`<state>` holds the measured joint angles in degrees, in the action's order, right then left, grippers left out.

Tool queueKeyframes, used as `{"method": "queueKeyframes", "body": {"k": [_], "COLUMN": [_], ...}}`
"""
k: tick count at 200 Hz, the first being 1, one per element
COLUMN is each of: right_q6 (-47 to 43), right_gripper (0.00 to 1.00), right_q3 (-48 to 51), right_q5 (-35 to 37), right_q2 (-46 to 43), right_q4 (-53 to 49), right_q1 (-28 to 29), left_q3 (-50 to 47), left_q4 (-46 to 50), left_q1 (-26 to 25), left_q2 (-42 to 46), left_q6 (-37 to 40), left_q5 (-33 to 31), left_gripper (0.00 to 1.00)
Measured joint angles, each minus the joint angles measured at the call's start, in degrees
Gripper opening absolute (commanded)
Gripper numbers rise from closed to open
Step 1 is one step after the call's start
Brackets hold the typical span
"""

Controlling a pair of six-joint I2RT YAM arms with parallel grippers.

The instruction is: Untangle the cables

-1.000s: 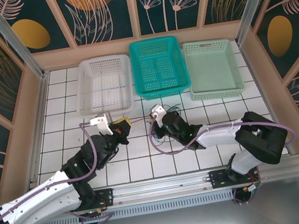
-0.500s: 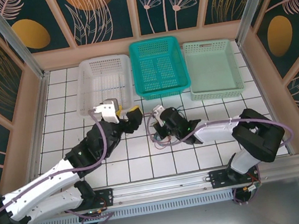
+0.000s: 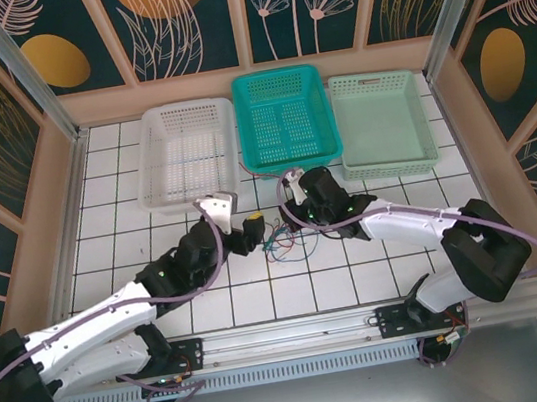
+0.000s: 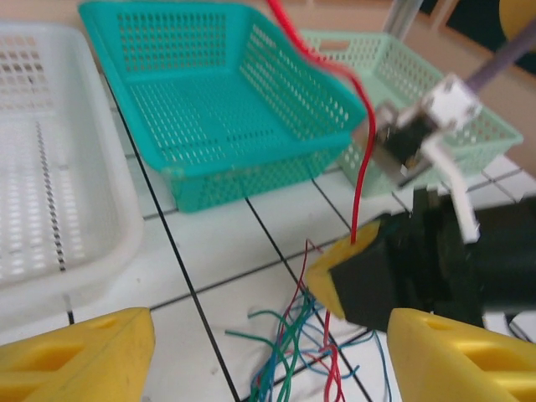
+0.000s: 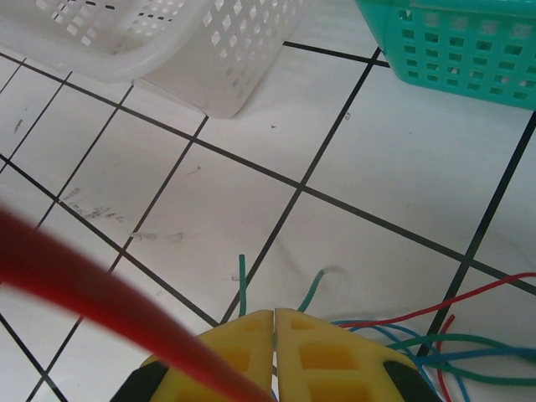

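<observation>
Evidently pinched the red cable (image 4: 360, 142) in the clenched right gripper (image 5: 275, 322), contact point hidden, and held the left gripper (image 4: 270, 331) splayed over the cables (image 4: 285, 368), cropped below.

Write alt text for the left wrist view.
A red cable runs up from the right gripper, whose yellow fingers are shut on it. Below, red, green and blue cables lie tangled; the left gripper is open.

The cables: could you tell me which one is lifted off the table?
The bright red cable, rising from the shut right gripper; green and blue ones lie on the tiles.
</observation>
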<state>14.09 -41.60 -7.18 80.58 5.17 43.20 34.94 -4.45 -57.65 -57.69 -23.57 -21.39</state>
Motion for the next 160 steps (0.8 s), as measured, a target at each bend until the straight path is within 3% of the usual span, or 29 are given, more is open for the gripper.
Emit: {"method": "queueKeyframes", "body": {"k": [51, 103, 160], "right_q6": [0.02, 0.33, 1.42], "right_gripper": [0.0, 0.0, 0.0], "right_q3": [-0.04, -0.15, -0.15], "right_q5": [0.02, -0.02, -0.48], "right_q2": [-1.07, -1.29, -1.36], "right_q4": [-3.43, -4.2, -4.15], "right_q1": [-0.37, -0.92, -1.55], "left_q3": [-1.86, -0.61, 0.7], "left_q4": [-5.57, -10.38, -12.0], "left_q1": [0.0, 0.0, 0.0], "left_q2": [-6.1, -15.93, -20.15], "left_q6": [0.04, 1.81, 4.07], "left_q5": [7.28, 16.33, 20.17], "left_gripper": [0.68, 0.53, 0.53]}}
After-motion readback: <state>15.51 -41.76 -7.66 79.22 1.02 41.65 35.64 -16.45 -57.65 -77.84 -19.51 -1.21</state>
